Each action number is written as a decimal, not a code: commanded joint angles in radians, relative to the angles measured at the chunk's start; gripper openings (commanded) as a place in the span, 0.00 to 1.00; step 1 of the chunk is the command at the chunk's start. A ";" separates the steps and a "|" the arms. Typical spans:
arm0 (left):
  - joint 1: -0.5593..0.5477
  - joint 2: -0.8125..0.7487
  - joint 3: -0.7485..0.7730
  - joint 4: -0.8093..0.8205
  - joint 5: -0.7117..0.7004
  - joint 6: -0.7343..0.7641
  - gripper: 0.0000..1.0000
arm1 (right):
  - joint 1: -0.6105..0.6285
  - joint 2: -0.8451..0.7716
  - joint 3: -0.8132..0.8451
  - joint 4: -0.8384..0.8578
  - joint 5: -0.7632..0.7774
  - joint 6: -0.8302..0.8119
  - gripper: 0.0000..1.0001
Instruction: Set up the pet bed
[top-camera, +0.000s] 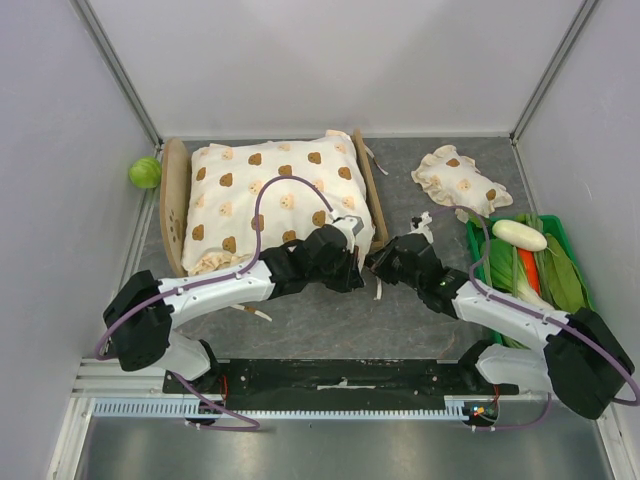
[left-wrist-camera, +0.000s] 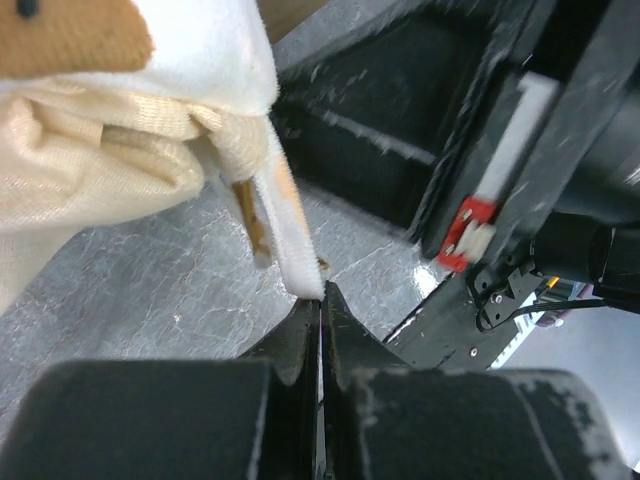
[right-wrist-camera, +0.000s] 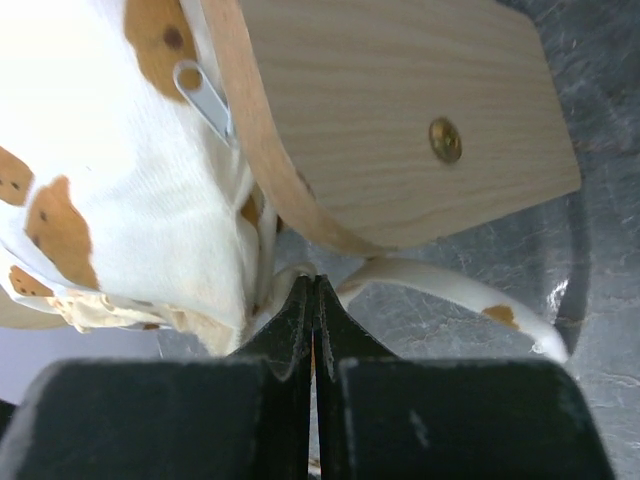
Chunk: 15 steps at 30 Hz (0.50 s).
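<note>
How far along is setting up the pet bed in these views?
Done: the cushion lies on the bed. In hand: at its near right corner the left fingers pinch a cushion tie; the right fingers are closed at a second tie by the wooden end board. Left: no knot shows yet, and the small pillow sits on the table beside the bed.

No legible text, number, brand or sign was found in any view. Left wrist view: a white strip (left-wrist-camera: 522, 125) and a red tab (left-wrist-camera: 463, 225) sat on a black arm part; both were blurred and nothing could be read on them.
</note>
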 joint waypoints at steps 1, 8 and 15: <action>-0.004 0.014 0.041 0.053 0.043 0.021 0.02 | 0.058 0.026 0.031 0.034 0.081 0.023 0.00; -0.004 0.020 0.050 0.056 0.026 0.001 0.19 | 0.075 -0.011 0.008 0.045 0.081 -0.023 0.00; -0.004 -0.090 -0.016 0.053 -0.043 -0.010 0.48 | 0.075 -0.031 -0.033 0.010 0.074 -0.046 0.00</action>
